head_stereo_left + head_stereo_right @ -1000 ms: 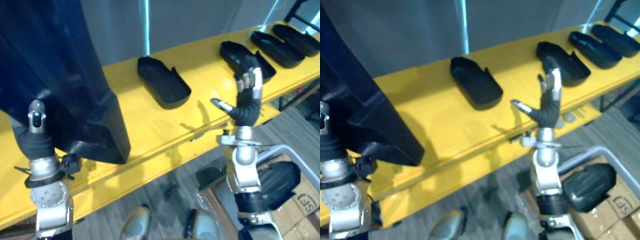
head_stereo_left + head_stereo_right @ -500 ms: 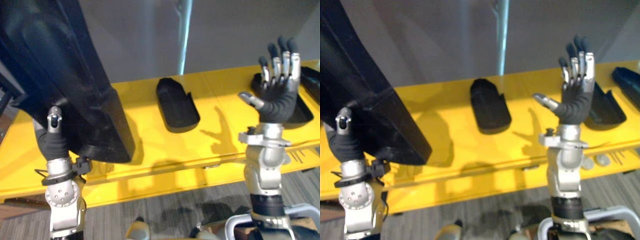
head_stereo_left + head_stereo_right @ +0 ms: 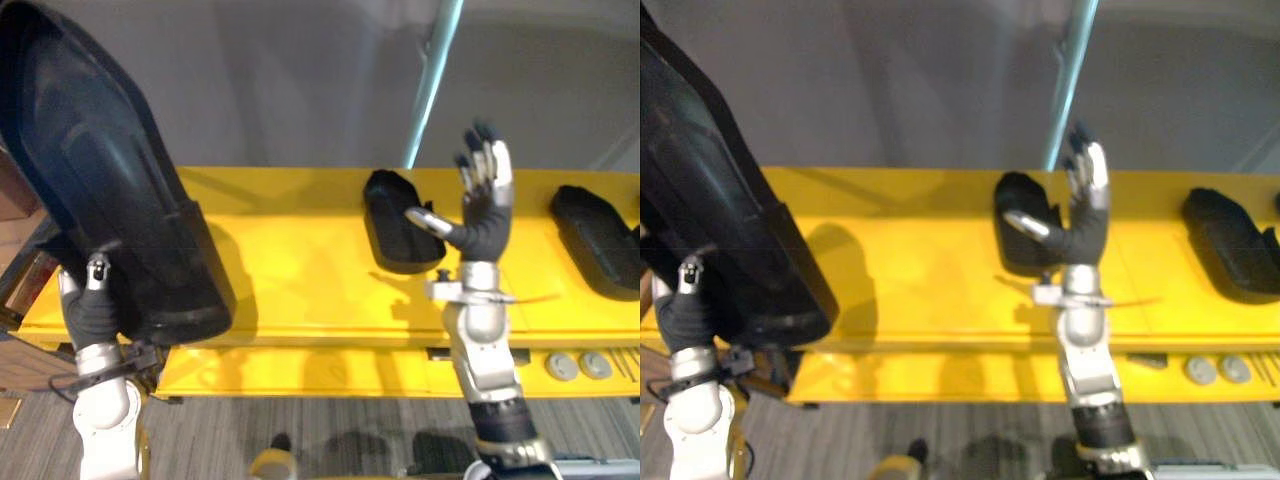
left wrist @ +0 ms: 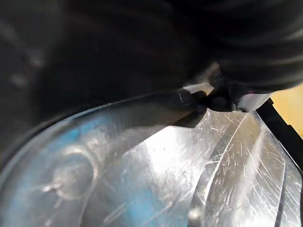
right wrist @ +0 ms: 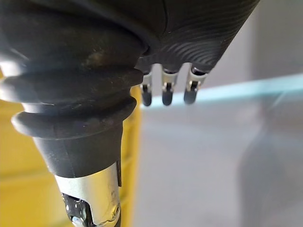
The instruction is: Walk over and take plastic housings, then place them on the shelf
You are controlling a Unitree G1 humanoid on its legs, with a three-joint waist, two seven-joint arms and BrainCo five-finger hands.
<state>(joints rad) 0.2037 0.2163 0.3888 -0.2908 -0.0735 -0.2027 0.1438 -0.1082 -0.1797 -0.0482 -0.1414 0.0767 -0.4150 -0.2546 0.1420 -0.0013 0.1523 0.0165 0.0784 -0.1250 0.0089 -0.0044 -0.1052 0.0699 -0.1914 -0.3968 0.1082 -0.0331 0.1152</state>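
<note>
Left hand (image 3: 90,302) is clamped on a large black plastic housing (image 3: 95,180), with its thumb laid on the near face and its fingers hidden behind the part. The big housing stands nearly upright, its hollow side toward the camera, rising to the upper left above the wrist. Its lower end hangs over the left end of the yellow shelf (image 3: 300,275) (whether it touches the shelf I cannot tell). In the left wrist view, the housing's glossy, scratched inner surface lies close under the hand, and one dark fingertip (image 4: 219,99) presses against its rim.

Right hand (image 3: 482,222) is raised in front of the middle of the shelf, palm turned toward the robot's left. Its fingers (image 3: 495,165) are straight and pointing up, the thumb sticks out sideways, and it holds nothing. In the right wrist view the same straight fingers show against a grey wall, clear of any object.

On the shelf, a smaller black housing (image 3: 385,240) lies just behind the right hand's thumb, partly covered by it. Another housing (image 3: 592,240) lies well apart to the right, near the shelf's far end. Two small grey discs (image 3: 563,367) sit side by side on the shelf's lower front ledge, to the right of the right arm. A pale pole (image 3: 432,85) rises at a slant behind the shelf
</note>
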